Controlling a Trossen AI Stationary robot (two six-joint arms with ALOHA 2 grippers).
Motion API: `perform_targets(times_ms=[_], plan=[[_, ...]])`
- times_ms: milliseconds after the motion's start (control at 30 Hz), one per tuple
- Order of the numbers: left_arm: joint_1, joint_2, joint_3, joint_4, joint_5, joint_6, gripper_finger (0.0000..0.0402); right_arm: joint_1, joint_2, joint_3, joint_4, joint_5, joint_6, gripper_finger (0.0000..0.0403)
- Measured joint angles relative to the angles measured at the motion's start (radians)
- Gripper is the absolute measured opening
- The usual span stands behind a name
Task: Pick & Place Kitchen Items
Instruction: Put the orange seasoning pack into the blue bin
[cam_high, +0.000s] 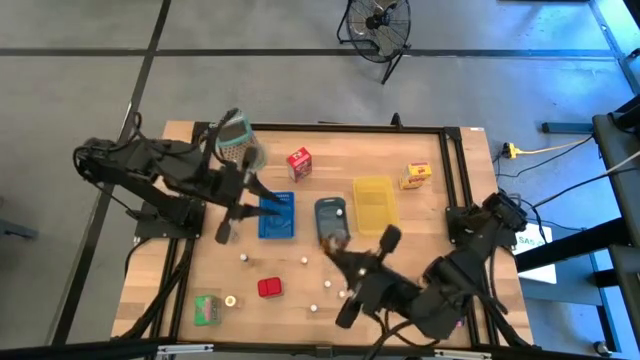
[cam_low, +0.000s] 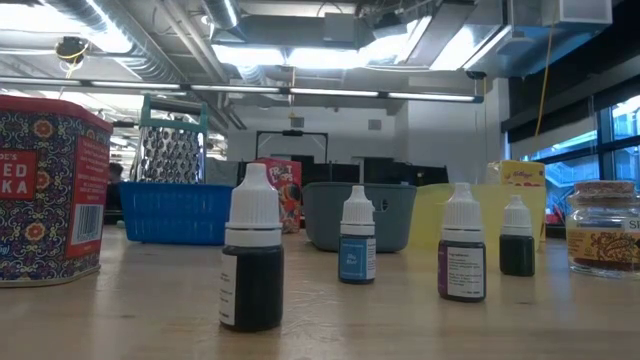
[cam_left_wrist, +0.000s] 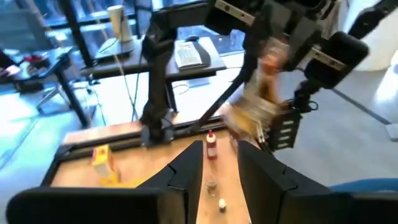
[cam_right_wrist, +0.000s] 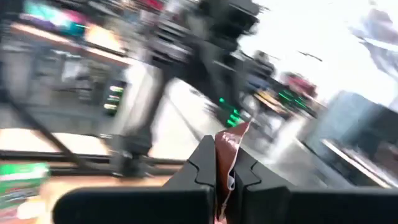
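Observation:
My right gripper (cam_high: 340, 252) is shut on a brown packet (cam_high: 335, 238), held in the air over the near end of the grey-blue tray (cam_high: 329, 212). My left gripper (cam_left_wrist: 221, 177) stands open above the blue tray (cam_high: 277, 218), pointing toward the table's right side, with nothing between its fingers. A red carton (cam_high: 298, 163) and a yellow carton (cam_high: 418, 175) stand at the back. Resting on the wood near the front are a red tin (cam_high: 269, 288), a green carton (cam_high: 207, 309), a small jar (cam_low: 603, 228) and several white-capped little bottles (cam_low: 251, 265). My right gripper pinches the brown packet between its two fingers; one end (cam_right_wrist: 229, 143) sticks out past the fingertips. The fingers come slanting from the table's near right side, roughly level. The packet (cam_left_wrist: 260, 102) is lifted clear of the table and tray.
A yellow tray (cam_high: 373, 203) lies right of the grey-blue one. A green-topped box grater (cam_high: 235, 140) stands at the back left beside my left arm. Black rails run along the table's far and right edges (cam_high: 455, 170). A fan (cam_high: 378, 25) stands on the floor beyond.

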Motion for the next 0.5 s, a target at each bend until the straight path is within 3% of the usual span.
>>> perform_targets(times_ms=[100, 133, 233, 267, 333, 367, 467, 500], plan=[[-0.017, -0.005, 0.0, -0.044, 0.002, -0.049, 0.0091, 0.007, -0.003, 0.0, -0.037, -0.184, 0.021, 0.0001], [-0.024, -0.002, 0.0, -0.058, 0.003, -0.063, 0.0091, 0.01, -0.001, -0.001, -0.022, -0.177, 0.025, 0.0001], [-0.046, 0.019, 0.0, -0.085, 0.009, -0.082, 0.0092, 0.019, -0.004, 0.0, -0.012, 0.019, 0.062, 0.0001], [-0.056, 0.031, 0.0, -0.096, 0.017, -0.083, 0.0092, 0.013, -0.007, 0.0, -0.029, -0.006, 0.082, 0.0001], [-0.078, 0.058, 0.0, -0.101, 0.05, -0.088, 0.0093, 0.002, -0.008, 0.001, -0.043, -0.193, 0.08, 0.0], [-0.088, 0.074, 0.0, -0.103, 0.067, -0.088, 0.0093, 0.001, -0.005, 0.0, -0.03, -0.211, 0.077, 0.0], [-0.123, 0.115, 0.0, -0.102, 0.099, -0.062, 0.009, 0.01, -0.006, 0.0, -0.056, -0.005, 0.123, 0.0], [-0.136, 0.126, 0.0, -0.101, 0.1, -0.051, 0.009, 0.006, -0.01, 0.001, -0.09, 0.005, 0.15, 0.0]])
